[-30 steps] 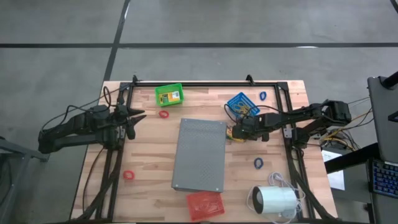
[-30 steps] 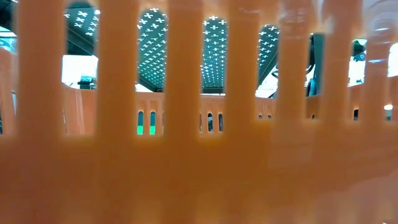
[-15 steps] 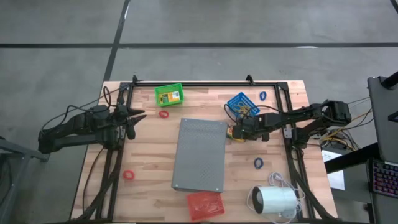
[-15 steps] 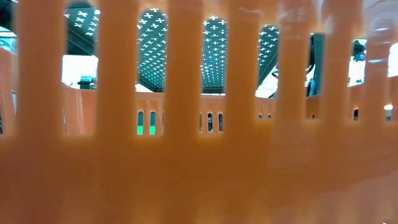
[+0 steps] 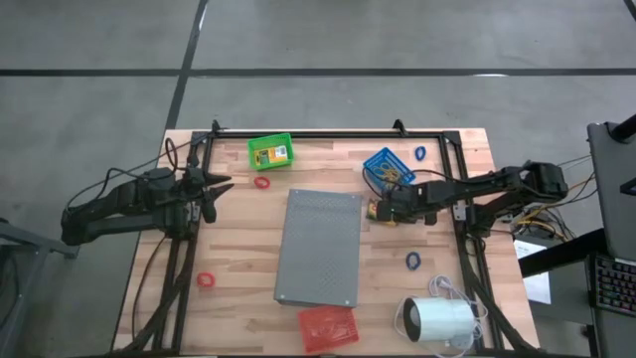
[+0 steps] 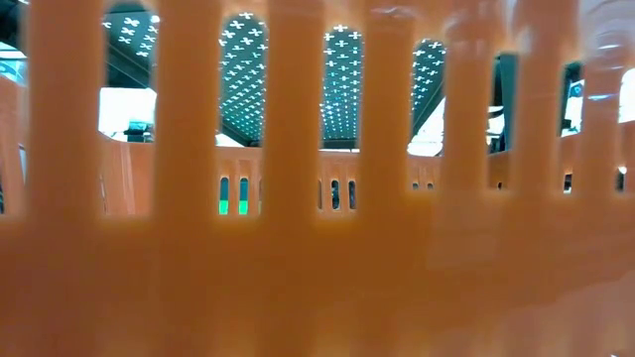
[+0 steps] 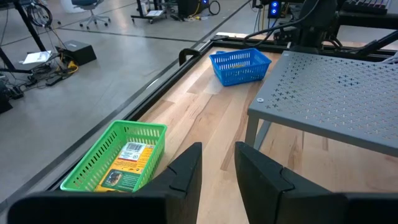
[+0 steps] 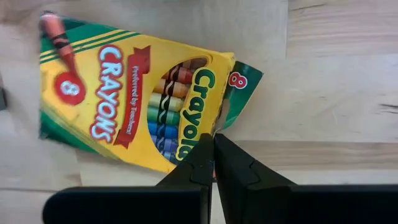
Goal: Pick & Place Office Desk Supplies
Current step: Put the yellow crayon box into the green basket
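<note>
Currently at the pick stage on the right side. Right gripper [image 5: 382, 211] down at the table [image 5: 238, 254], beside the right edge of the grey slab [image 5: 320, 247], just below the blue basket [image 5: 386, 164]. Wrist view: fingers pressed together, tips at the lower edge of the crayon box [image 8: 134, 96], which lies flat and skewed on the wood; whether a flap or corner is pinched, cannot tell. Looks more like a closed-tip touch than a proper clamp.

To do well, by judgement: spread the fingers, turn the wrist square to the box's short sides, straddle it, close firmly, then lift straight before carrying. Flat cardboard on wood likely to slide or tip out from an edge pinch. Probable goal a basket; second crayon box already in the green basket [image 5: 269, 152].

Left gripper [image 5: 221, 183] waiting near the table's left rim, fingers slightly apart, holding nothing.

Low view blocked by an orange slatted wall.
</note>
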Robot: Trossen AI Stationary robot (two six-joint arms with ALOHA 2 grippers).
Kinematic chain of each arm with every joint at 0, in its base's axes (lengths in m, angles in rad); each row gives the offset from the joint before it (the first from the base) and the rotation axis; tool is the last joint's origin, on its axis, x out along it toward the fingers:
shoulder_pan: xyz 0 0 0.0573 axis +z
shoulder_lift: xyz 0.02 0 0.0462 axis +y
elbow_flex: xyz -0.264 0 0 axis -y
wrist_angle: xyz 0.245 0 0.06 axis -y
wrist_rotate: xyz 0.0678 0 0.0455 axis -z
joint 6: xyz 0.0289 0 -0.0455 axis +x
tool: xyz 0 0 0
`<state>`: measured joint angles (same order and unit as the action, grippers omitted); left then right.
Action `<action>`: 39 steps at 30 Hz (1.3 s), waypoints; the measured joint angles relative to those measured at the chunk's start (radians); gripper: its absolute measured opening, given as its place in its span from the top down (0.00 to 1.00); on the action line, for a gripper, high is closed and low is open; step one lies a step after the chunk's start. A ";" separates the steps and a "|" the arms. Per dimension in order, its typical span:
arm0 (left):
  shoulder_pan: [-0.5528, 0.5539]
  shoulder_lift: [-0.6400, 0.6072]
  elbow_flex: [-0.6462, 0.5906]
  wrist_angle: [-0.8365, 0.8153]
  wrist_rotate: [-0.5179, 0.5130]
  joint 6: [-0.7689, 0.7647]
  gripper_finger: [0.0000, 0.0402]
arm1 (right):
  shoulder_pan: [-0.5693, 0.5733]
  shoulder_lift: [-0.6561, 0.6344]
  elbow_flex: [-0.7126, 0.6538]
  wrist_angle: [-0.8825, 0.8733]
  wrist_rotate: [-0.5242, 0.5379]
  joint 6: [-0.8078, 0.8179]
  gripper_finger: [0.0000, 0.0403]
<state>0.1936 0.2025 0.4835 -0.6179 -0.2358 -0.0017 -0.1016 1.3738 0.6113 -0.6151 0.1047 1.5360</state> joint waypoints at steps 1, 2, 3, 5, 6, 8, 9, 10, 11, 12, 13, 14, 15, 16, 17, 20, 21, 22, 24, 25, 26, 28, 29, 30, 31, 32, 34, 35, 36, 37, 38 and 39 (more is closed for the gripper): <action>0.000 0.000 0.000 0.000 0.000 0.000 0.76 | 0.005 -0.003 0.000 0.000 0.000 0.000 0.98; 0.000 0.000 0.000 0.000 0.000 0.000 0.76 | 0.010 -0.006 0.000 0.000 0.001 0.001 0.98; 0.000 0.000 0.000 0.000 0.000 0.000 0.76 | 0.017 -0.009 0.000 -0.002 0.007 0.001 0.98; 0.000 0.000 0.000 0.000 0.000 0.000 0.76 | 0.032 -0.015 0.000 -0.008 0.024 0.015 0.98; 0.000 0.000 0.000 0.000 0.000 0.000 0.76 | 0.039 -0.020 0.001 -0.011 0.032 0.023 0.98; 0.000 0.000 0.000 0.000 0.000 0.000 0.76 | 0.056 -0.030 0.001 -0.018 0.051 0.038 0.98; 0.000 0.000 0.000 0.000 0.000 0.000 0.76 | 0.062 -0.035 0.002 -0.022 0.059 0.047 0.98; 0.000 0.000 0.000 0.000 0.000 0.000 0.76 | 0.068 -0.038 0.002 -0.027 0.064 0.056 0.98; 0.000 0.000 0.000 0.000 0.000 0.000 0.76 | 0.075 -0.040 0.002 -0.034 0.070 0.062 0.98; 0.000 0.000 0.000 0.000 0.000 0.000 0.76 | 0.080 -0.040 0.002 -0.040 0.074 0.068 0.98; 0.000 0.000 0.000 0.000 0.000 0.000 0.76 | 0.084 -0.040 0.002 -0.043 0.076 0.074 0.98; 0.000 0.000 0.000 0.000 0.000 0.000 0.76 | 0.085 -0.038 0.002 -0.043 0.077 0.077 0.98; 0.000 0.000 0.000 0.000 0.000 0.000 0.76 | 0.089 -0.036 0.002 -0.043 0.078 0.078 0.98; 0.000 0.000 0.000 0.000 0.000 0.000 0.76 | 0.090 -0.034 0.002 -0.043 0.078 0.077 0.98; 0.000 0.000 0.000 0.000 0.000 0.000 0.76 | 0.091 -0.034 0.002 -0.043 0.078 0.077 0.98; 0.000 0.000 0.000 0.000 0.000 0.000 0.76 | 0.098 -0.040 0.002 -0.044 0.084 0.077 0.98; 0.000 0.000 0.000 0.000 0.000 0.000 0.76 | 0.100 -0.043 0.002 -0.045 0.086 0.077 0.98; 0.000 0.000 0.000 0.000 0.000 0.000 0.76 | 0.103 -0.047 0.002 -0.050 0.087 0.080 0.98; 0.000 0.000 0.000 0.000 0.000 0.000 0.76 | 0.106 -0.051 0.002 -0.068 0.088 0.084 0.98; 0.000 0.000 0.000 0.000 0.000 0.000 0.76 | 0.106 -0.052 0.002 -0.072 0.088 0.084 0.98; 0.000 0.000 0.000 0.000 0.000 0.000 0.76 | 0.106 -0.055 0.002 -0.072 0.088 0.084 0.98; 0.000 0.000 0.000 0.000 0.000 0.000 0.76 | 0.106 -0.064 0.002 -0.080 0.089 0.080 0.98; 0.000 0.000 0.000 0.000 0.000 0.000 0.76 | 0.106 -0.068 0.002 -0.084 0.089 0.080 0.98; 0.000 0.000 0.000 0.000 0.000 0.000 0.76 | 0.106 -0.071 0.002 -0.087 0.094 0.081 0.98; 0.000 0.000 0.000 0.000 0.000 0.000 0.76 | 0.106 -0.075 0.002 -0.089 0.101 0.080 0.98; 0.000 0.000 0.000 0.000 0.000 0.000 0.76 | 0.106 -0.078 0.003 -0.092 0.106 0.079 0.98; 0.000 0.000 0.000 0.000 0.000 0.000 0.76 | 0.106 -0.078 0.003 -0.099 0.108 0.079 0.98; 0.000 0.000 0.000 0.000 0.000 0.000 0.76 | 0.106 -0.078 0.003 -0.102 0.108 0.079 0.98; 0.000 0.000 0.000 0.000 0.000 0.000 0.76 | 0.106 -0.078 0.003 -0.102 0.108 0.079 0.98; 0.000 0.000 0.000 0.000 0.000 0.000 0.76 | 0.106 -0.078 0.003 -0.102 0.108 0.079 0.98; 0.000 0.000 0.000 0.000 0.000 0.000 0.76 | 0.106 -0.077 0.003 -0.102 0.108 0.079 0.98; 0.000 0.000 0.000 0.000 0.000 0.000 0.76 | 0.106 -0.077 0.003 -0.101 0.108 0.079 0.98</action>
<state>0.1936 0.2027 0.4835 -0.6182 -0.2357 -0.0017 0.0048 1.2972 0.6147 -0.7163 0.2127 1.6154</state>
